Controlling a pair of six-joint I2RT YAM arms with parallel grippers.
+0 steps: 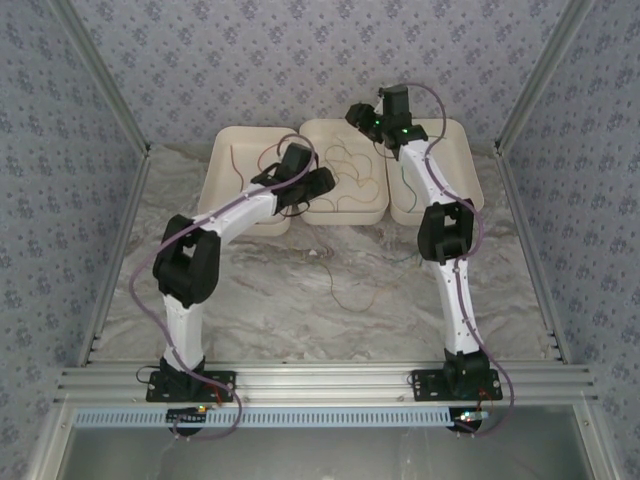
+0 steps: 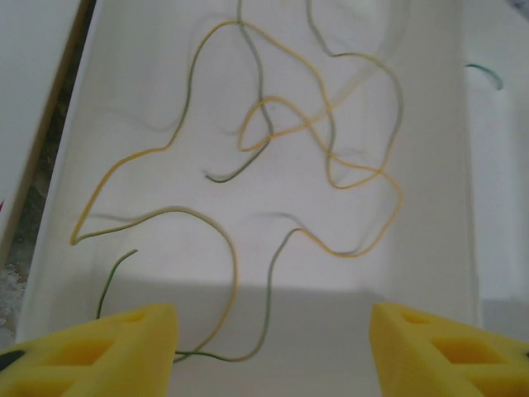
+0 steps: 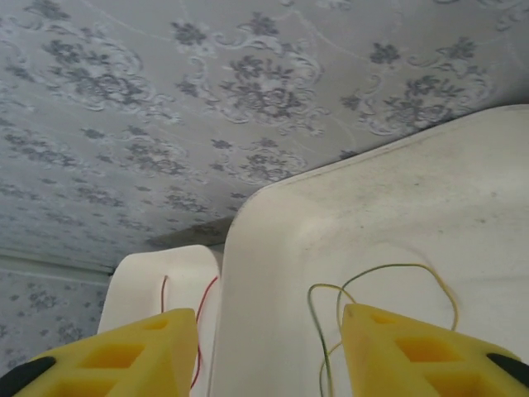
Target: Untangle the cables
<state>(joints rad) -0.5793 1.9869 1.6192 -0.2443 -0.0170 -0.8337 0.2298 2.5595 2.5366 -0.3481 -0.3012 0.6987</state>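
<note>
- Trays, three and white, are seen in a row across the upper middle of the overhead view, on a marbled table (image 1: 300, 310);
- left tray (image 1: 228, 195): a thin red cable (image 1: 234, 160) is seen lying in it, apart from the other cables;
- left gripper (image 2: 273, 331): its yellow fingers (image 2: 116, 351) are seen at the lower corners of the left wrist view, spread wide and released, with nothing clasped between them; in the overhead view it is placed over the seam between the left tray and the middle tray (image 1: 372, 212);
- tangle (image 2: 281, 124): yellow-orange and green cables are spread over the middle tray's floor and crossed over one another near the centre of the left wrist view; one green end is seen just beside the lower-left finger;
- loose cable (image 1: 335, 285): a single thin strand is seen on the table below the middle tray; its colour cannot be told;
- right gripper (image 3: 269, 339): jaws are parted, nothing is gripped; a yellow-green loop (image 3: 397, 269) is seen on the tray floor just above the lower-right finger; a patterned wall (image 3: 207, 99) is seen across the upper half;
- right tray (image 1: 462, 150): a green cable (image 1: 405, 178) is seen inside it.
</note>
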